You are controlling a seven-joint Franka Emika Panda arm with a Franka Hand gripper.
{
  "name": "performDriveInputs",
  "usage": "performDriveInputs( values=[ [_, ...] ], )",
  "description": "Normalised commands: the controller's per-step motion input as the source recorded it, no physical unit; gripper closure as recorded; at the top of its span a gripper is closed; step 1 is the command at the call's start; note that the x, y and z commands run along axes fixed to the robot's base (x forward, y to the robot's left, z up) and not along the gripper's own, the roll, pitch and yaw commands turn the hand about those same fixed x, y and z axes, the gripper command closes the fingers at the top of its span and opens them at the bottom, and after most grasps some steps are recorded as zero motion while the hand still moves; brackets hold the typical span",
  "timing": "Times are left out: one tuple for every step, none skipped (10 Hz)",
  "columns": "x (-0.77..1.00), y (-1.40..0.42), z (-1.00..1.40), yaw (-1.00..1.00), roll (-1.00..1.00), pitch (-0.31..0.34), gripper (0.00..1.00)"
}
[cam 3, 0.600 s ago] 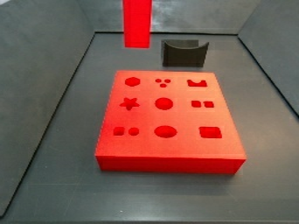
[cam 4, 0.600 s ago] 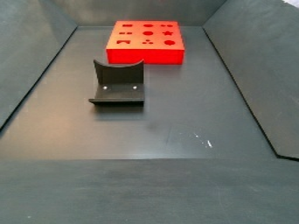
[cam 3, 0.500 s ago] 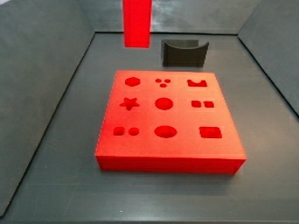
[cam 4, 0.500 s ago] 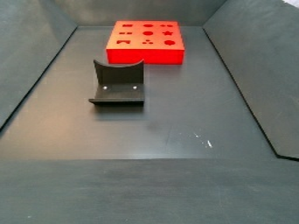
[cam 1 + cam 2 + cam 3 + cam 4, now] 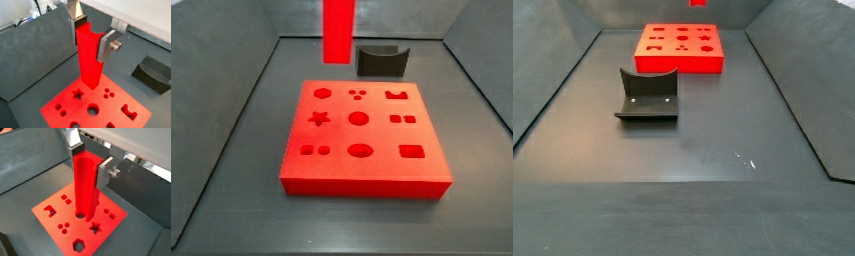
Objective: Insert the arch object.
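Note:
The arch object (image 5: pixel 90 62) is a long, glossy bright red bar that hangs upright in my gripper (image 5: pixel 91 34). The gripper is shut on the bar's upper end, with one silver finger (image 5: pixel 107 44) on each side; both wrist views show this, and the bar also shows there (image 5: pixel 85 188). The bar's lower end hangs above the red board (image 5: pixel 67 107) with shaped holes, apart from it. In a side view the bar (image 5: pixel 337 30) hangs over the floor behind the board (image 5: pixel 365 140). The gripper itself is out of both side views.
The dark fixture (image 5: pixel 381 60) with a curved notch stands on the floor behind the board, and shows in front of it from the opposite side (image 5: pixel 647 95). Grey walls (image 5: pixel 251 90) enclose the floor on both sides.
The bar has moved a little to the right and lower in the side view. Its tip now shows at the top edge of the opposite side view.

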Motion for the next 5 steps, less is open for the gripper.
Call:
performDriveInputs(
  values=[
    [1.0,0.0,-0.31,-0.01,0.0,0.0,1.0],
    [1.0,0.02,-0.33,-0.02,0.0,0.0,1.0],
    [1.0,0.07,-0.39,-0.05,0.0,0.0,1.0],
    [1.0,0.09,-0.44,-0.06,0.01,-0.006,1.0],
    [1.0,0.08,-0.4,-0.06,0.02,-0.013,1.0]
  ],
)
